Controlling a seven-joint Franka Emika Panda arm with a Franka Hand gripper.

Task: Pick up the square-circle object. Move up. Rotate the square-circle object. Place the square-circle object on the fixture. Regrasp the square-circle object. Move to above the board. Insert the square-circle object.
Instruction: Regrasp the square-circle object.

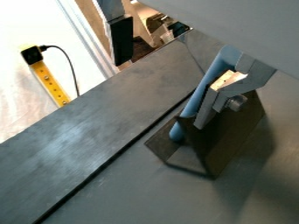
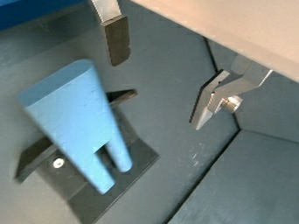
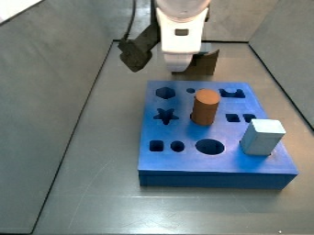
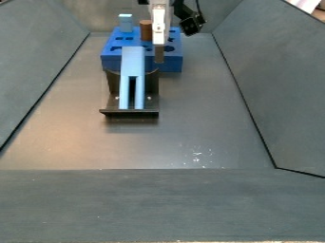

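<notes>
the gripper [image 2: 163, 74] hangs above the fixture [image 4: 131, 102], fingers apart; the square-circle object [image 4: 133, 74] leans there, its foot hidden.

Dark grey floor [image 4: 191, 114] between sloping grey walls [image 4: 38, 85], seemingly matte.

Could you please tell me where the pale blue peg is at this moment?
The peg leans on the fixture, just in front of the blue board in a side view. The gripper hangs above it, not holding it.
</notes>
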